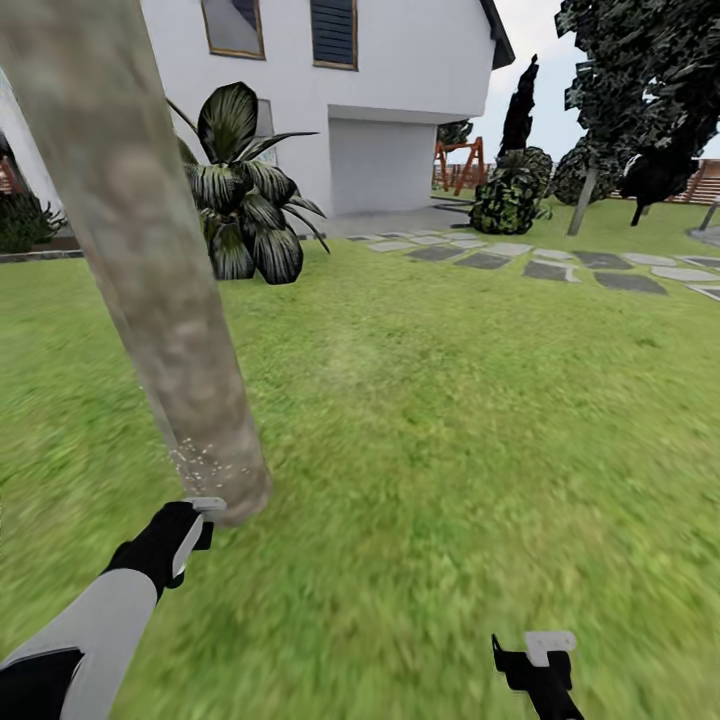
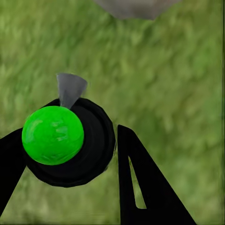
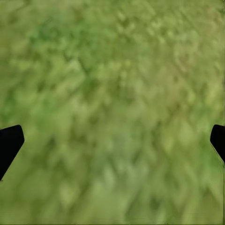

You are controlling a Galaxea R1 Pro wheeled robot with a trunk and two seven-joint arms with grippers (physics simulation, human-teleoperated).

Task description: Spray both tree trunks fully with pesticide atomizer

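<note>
Green lawn runs back to a white house at the top of the frame, with grey stepping stones crossing the upper right and a broad-leaved dark plant by the wall. A thick mottled tree trunk slants down the left side to meet the grass at lower left.

The left gripper sits just beside the trunk's base, its jaws clamped on the pesticide atomizer, which the left wrist view shows as a black round body with a bright green cap and a small grey nozzle. White pesticide specks dot the bark just above the gripper, low on the trunk. The right gripper hangs at the bottom right with its fingers spread apart over bare grass, holding nothing.

So far only the foot of the trunk looks speckled. To do this well, I'd say keep the nozzle aimed squarely at the bark, stay close, and work steadily upward and around, since the far side and upper length appear uncovered.
</note>
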